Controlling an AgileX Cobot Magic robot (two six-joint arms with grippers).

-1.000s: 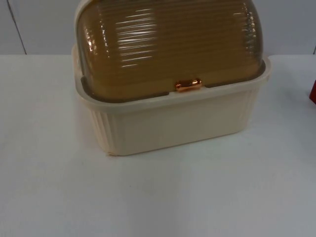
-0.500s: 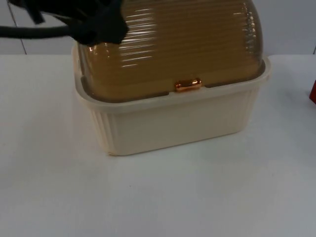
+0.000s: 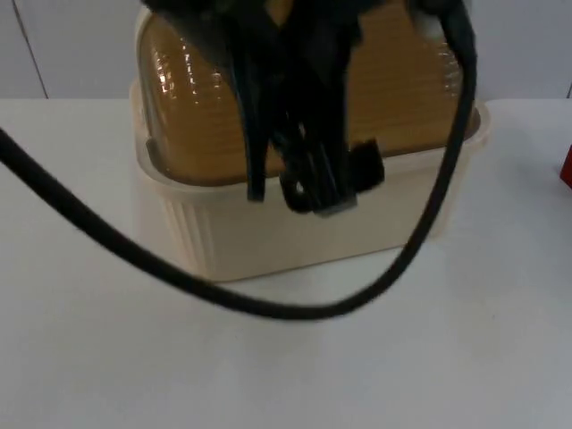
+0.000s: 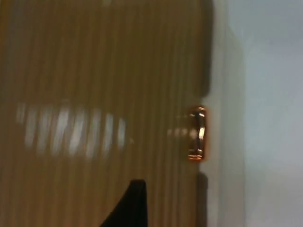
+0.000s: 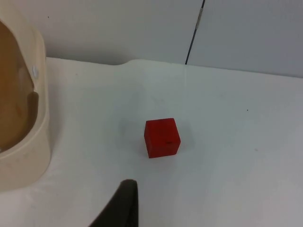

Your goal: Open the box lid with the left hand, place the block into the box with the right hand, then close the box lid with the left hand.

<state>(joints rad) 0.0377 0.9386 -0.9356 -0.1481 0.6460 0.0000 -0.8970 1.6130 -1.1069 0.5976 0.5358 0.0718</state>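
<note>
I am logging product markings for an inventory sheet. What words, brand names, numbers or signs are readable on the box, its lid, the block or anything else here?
None: no readable text in any view.
Cream box: plain ribbed wall.
Amber lid: ridges and glare only.
Copper handle: unmarked.
Red block: one small dark spot, too small to read as a sign.
Left hand, over the lid's front edge: no label legible.

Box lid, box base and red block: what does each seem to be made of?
Box lid: amber, translucent, ribbed, with glossy highlights, probably plastic. Its small handle shines copper, metal or metallised plastic, can't tell which. Box base: cream, opaque, fluted walls, smooth sheen, likely moulded plastic. Red block: matte, solid colour, crisp edges; painted wood or plastic, unclear. The left gripper hangs over the lid's front.
</note>
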